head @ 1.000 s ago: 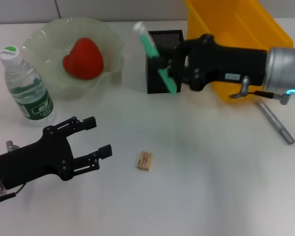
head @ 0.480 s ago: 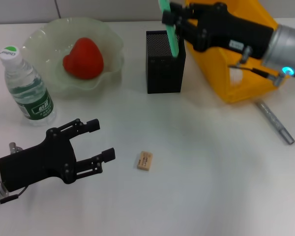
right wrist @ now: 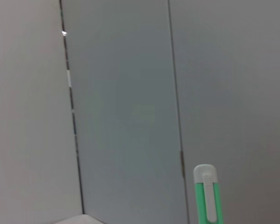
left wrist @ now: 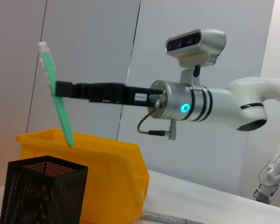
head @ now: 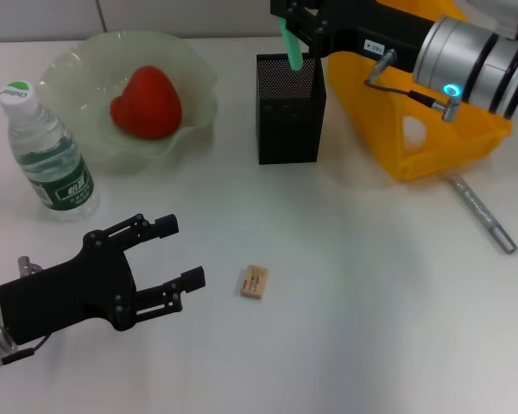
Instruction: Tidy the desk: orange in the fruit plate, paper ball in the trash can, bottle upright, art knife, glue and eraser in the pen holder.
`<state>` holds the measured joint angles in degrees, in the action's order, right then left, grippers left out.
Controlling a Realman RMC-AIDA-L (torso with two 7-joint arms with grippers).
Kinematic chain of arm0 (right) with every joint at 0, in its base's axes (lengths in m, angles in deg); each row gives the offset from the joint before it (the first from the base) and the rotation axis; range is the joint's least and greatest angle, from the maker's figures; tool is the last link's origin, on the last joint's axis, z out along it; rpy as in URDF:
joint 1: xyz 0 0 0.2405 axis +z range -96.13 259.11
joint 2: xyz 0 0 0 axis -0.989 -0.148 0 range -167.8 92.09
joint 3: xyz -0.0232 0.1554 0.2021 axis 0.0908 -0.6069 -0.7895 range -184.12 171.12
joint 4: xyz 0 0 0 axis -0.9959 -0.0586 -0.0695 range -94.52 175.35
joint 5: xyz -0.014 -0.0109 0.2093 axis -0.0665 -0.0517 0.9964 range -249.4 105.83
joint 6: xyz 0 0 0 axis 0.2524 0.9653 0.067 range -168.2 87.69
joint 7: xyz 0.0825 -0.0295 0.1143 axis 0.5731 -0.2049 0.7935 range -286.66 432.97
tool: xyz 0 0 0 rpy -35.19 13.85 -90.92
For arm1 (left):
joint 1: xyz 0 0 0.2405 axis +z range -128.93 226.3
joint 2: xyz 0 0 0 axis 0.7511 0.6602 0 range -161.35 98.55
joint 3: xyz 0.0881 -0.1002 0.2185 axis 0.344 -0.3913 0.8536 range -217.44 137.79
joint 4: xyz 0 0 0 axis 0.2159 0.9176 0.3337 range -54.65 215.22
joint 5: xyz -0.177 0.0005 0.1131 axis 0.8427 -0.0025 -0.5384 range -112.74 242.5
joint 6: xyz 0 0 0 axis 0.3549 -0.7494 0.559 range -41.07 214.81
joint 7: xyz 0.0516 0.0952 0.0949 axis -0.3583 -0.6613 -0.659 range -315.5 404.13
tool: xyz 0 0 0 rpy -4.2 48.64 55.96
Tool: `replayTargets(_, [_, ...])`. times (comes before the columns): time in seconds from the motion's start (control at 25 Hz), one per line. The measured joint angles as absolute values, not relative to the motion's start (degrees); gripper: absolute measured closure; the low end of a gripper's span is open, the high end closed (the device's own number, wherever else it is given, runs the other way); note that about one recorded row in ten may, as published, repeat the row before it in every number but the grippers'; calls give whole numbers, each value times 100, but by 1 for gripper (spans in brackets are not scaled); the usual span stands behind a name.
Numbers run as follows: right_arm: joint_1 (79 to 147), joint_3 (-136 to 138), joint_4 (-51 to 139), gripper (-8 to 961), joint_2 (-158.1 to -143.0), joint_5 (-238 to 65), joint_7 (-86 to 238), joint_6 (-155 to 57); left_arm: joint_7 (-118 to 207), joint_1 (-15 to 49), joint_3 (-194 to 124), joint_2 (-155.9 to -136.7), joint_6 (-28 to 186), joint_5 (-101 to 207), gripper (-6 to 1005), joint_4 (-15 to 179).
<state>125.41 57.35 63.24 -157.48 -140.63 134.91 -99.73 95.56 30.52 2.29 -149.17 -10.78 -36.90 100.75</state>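
My right gripper [head: 299, 24] is shut on a green glue stick [head: 289, 47] with a white cap. It holds the stick tilted, with its lower tip just above the open top of the black mesh pen holder [head: 289, 112]. The left wrist view shows the glue stick [left wrist: 57, 95] hanging over the pen holder [left wrist: 42, 191]. The tan eraser [head: 254, 282] lies on the desk, just right of my open left gripper [head: 183, 252]. A grey art knife [head: 481, 211] lies at the right. The bottle [head: 47, 155] stands upright. The orange is out of view, and the paper ball is in the yellow trash can.
A pale green fruit plate [head: 73, 138] at the back left holds a red strawberry-shaped fruit [head: 147, 103]. The yellow trash can [head: 432, 138] stands right of the pen holder, under my right arm. The bottle stands just behind my left arm.
My right gripper has carried the glue stick from beside the pen holder to above its opening. My left gripper has crept slightly toward the eraser.
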Motion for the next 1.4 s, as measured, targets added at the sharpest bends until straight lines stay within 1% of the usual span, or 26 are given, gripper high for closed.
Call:
replayTargets(0.32, [12731, 5745, 6105, 694, -15758, -14023, 13319, -9622, 9555, 3067, 226, -14917, -1166, -3690, 196, 10081])
replayTargets(1.12, [12722, 5739, 5995, 669, -15756, -14017, 13317, -9513, 9562, 3121, 244, -14891, -1203, -3693, 196, 10072])
replayTargets(1.32, [12689, 5696, 5992, 475, -15755, -13962, 13409, -9635, 9568, 3120, 245, -14890, -1203, -3698, 196, 10083])
replayTargets(1.4, [12670, 5695, 6002, 361, -15755, -13955, 13511, -9664, 9585, 3119, 245, -14888, -1203, -3704, 196, 10096])
